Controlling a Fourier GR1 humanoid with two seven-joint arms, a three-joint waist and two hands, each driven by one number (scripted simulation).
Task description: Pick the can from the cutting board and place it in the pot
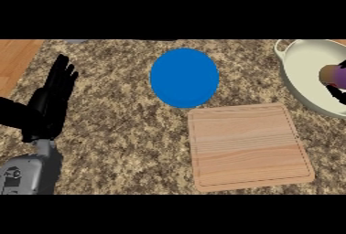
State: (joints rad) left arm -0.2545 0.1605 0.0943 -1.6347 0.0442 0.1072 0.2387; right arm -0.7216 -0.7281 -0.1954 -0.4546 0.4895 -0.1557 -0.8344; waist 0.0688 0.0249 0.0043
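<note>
The can [334, 74], purple with a brownish end, is at the view's right edge, over the inside of the cream pot [300, 68]. My right hand [338, 95] shows only as a small black part just below the can, curled against it. The wooden cutting board [246, 146] lies in the lower middle right with nothing on it. At the far left my left hand [51, 103] rests open, fingers up, away from the board and the pot.
A blue plate [184, 77] lies on the speckled stone counter [121, 137] just beyond the board's far left corner. A strip of wooden surface [15, 57] shows at the upper left corner.
</note>
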